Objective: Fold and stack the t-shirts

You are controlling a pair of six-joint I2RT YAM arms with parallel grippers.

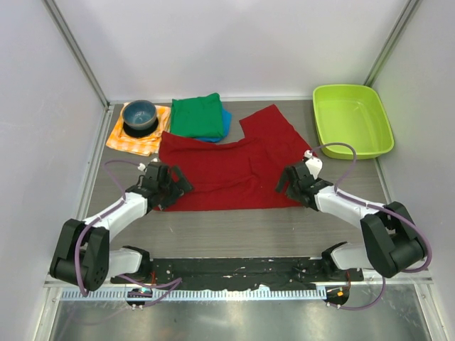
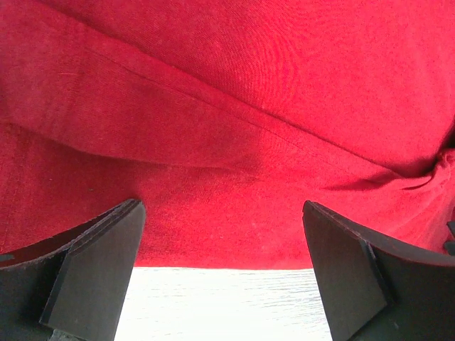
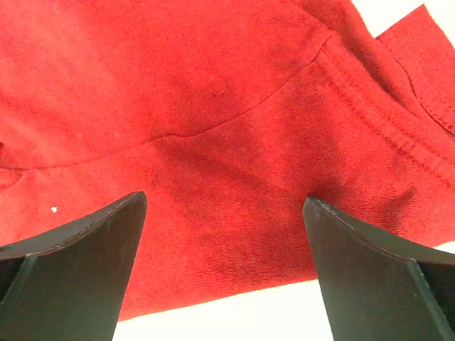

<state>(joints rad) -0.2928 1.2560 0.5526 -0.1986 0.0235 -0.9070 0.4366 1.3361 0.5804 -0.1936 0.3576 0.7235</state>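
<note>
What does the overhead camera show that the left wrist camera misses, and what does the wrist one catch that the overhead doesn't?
Only the overhead view shows the green shirt folded on the blue shirt, a bowl on a checked cloth, the lime tub and the right fingers. Only the left wrist view shows, close up, a fold line across the fabric and its near edge against the table. Both show the red shirt and the left fingers, spread open at its edge.

A: Could any writing, label, brand or number be read on the dark red t-shirt (image 1: 227, 174)?
B: No, none was legible there or anywhere else in view.
</note>
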